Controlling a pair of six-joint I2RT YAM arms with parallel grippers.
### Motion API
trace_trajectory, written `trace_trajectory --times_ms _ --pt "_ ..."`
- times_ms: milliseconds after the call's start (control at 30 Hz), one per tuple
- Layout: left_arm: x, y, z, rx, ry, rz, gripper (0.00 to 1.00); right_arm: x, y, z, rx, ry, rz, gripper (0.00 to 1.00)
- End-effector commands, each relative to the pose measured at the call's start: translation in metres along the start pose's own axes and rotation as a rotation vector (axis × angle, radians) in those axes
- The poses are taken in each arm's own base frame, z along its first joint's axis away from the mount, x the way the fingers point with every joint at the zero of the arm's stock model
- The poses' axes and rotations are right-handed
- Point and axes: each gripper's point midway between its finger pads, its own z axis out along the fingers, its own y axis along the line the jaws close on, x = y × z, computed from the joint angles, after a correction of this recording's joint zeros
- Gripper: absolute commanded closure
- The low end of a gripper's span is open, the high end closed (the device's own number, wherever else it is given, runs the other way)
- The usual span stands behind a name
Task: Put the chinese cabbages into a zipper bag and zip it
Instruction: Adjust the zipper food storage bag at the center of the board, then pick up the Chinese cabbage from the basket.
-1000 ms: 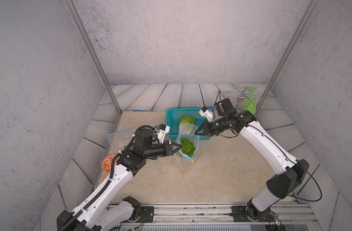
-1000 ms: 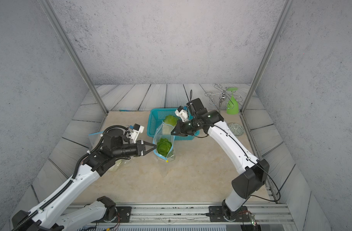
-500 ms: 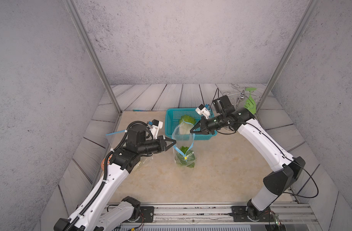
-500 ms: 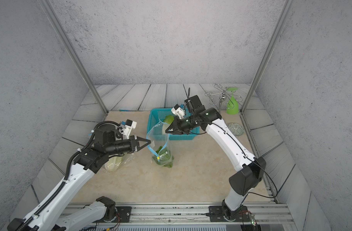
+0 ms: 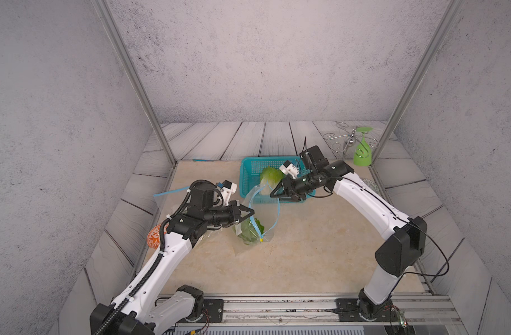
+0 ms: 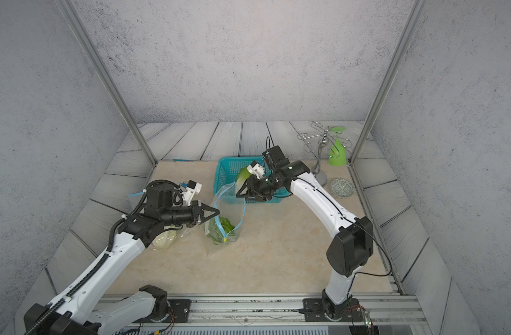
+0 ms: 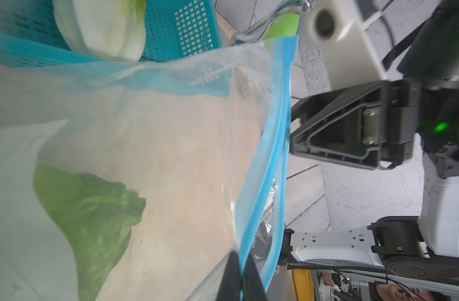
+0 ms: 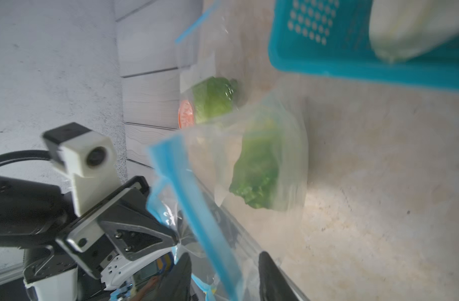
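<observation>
While both top views leave the grips unclear, the wrist views settle them for me. The left gripper [image 5: 252,212] is pinched tight on the blue zip strip [image 7: 264,161] of the zipper bag [image 5: 267,213]. The right gripper [image 5: 273,193] has its fingers [image 8: 268,271] spread, with the strip passing unclamped between them. The bag stands open-mouthed near the middle of the tabletop [image 5: 321,261], one cabbage [image 5: 248,233] at its bottom. A second cabbage [image 5: 270,175] lies in the teal basket [image 5: 248,171] at the far edge. Only the right wrist view shows the third cabbage [image 8: 212,100] plainly. It sits in another clear bag beside an orange dish [image 8: 185,114] by the left edge, mostly covered by the left arm in both top views.
</observation>
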Motion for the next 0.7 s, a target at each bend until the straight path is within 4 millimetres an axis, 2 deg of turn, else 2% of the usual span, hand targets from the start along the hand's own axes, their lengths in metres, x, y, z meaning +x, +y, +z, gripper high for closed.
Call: trace_trajectory --times_ms 0,67,133,200,267,367,500,667 --pt "-0.026 -0.025 -0.031 -0.021 -0.083 0.087 1.0 -0.043 0.023 -0.049 -0.03 -0.17 -0.101 0.45" --pt "-0.026 -0.009 -0.031 -0.073 -0.063 0.057 1.0 -0.07 0.008 -0.068 -0.029 -0.262 -0.051 0.41" --pt "-0.024 0.007 -0.027 -0.104 -0.043 0.007 1.0 -0.091 -0.023 -0.071 0.034 -0.324 0.013 0.37" --pt "-0.024 0.012 -0.026 -0.109 -0.048 -0.016 1.0 -0.104 -0.07 -0.057 0.172 -0.334 0.092 0.35" --pt "-0.028 0.006 -0.028 -0.09 -0.064 -0.002 1.0 -0.109 -0.115 -0.032 0.285 -0.286 0.171 0.31" --pt "-0.034 -0.002 -0.027 -0.059 -0.078 0.02 1.0 -0.122 -0.158 -0.006 0.415 -0.306 0.206 0.27" --pt "-0.036 0.004 -0.018 -0.036 -0.068 0.002 1.0 -0.14 -0.182 0.027 0.515 -0.31 0.185 0.16" --pt "-0.034 0.012 -0.011 -0.03 -0.051 -0.009 1.0 -0.149 -0.201 0.081 0.545 -0.264 0.18 0.13"
